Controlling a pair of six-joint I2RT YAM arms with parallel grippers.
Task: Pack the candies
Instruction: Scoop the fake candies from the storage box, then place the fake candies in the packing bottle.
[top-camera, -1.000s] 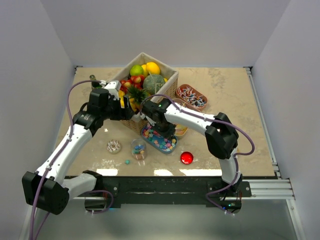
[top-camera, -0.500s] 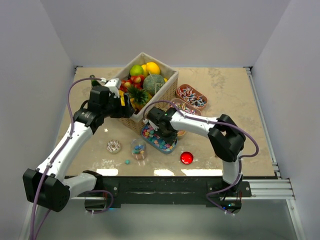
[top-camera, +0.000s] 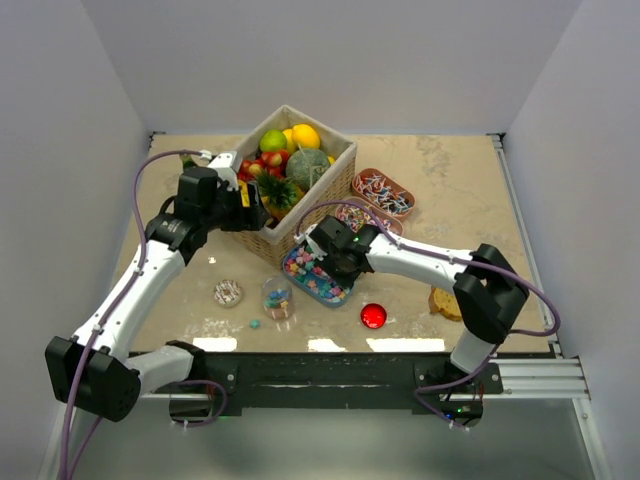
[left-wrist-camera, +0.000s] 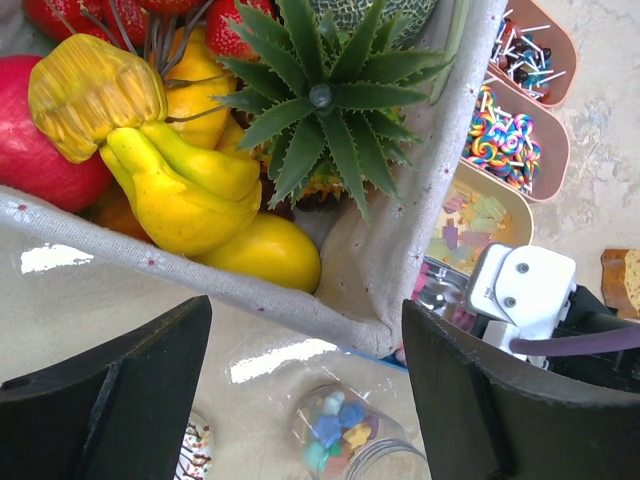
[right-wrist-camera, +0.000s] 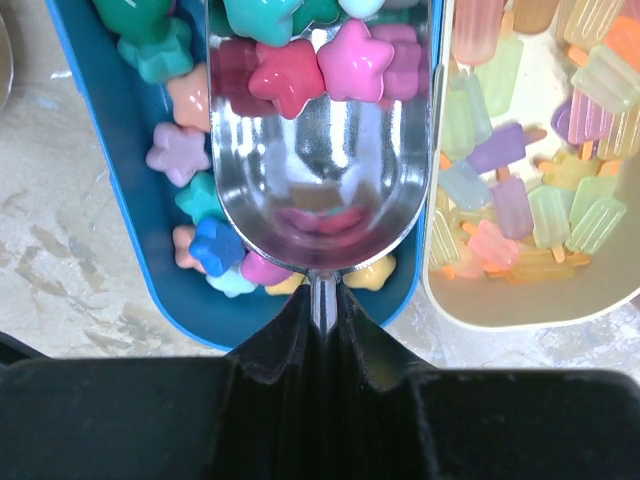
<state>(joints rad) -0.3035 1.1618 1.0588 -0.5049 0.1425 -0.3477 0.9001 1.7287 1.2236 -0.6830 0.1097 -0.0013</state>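
Note:
Pastel star candies (right-wrist-camera: 205, 250) fill a blue tray (top-camera: 318, 282) in front of the basket. My right gripper (right-wrist-camera: 320, 300) is shut on the handle of a metal scoop (right-wrist-camera: 325, 170), which lies in the blue tray (right-wrist-camera: 165, 305) with pink and teal stars (right-wrist-camera: 320, 65) at its mouth. From above, the right gripper (top-camera: 338, 252) sits over that tray. A small glass jar (top-camera: 277, 297) with several star candies stands left of the tray. My left gripper (left-wrist-camera: 305, 330) is open and empty. It hovers over the basket's near corner, with the jar (left-wrist-camera: 345, 435) below it.
A lined basket (top-camera: 340, 175) of toy fruit stands behind the trays. A cream tray (right-wrist-camera: 520, 315) of popsicle candies adjoins the blue one; two brown trays (top-camera: 383, 193) of wrapped sweets lie further right. Also on the table are a sprinkled doughnut (top-camera: 228, 292), a red ball (top-camera: 373, 316), a loose teal candy (top-camera: 255, 323) and a brown piece (top-camera: 445, 302).
The right arm's elbow has swung right and its wrist has turned, with the scoop staying at the blue tray. The left gripper has edged further back along the basket, still open.

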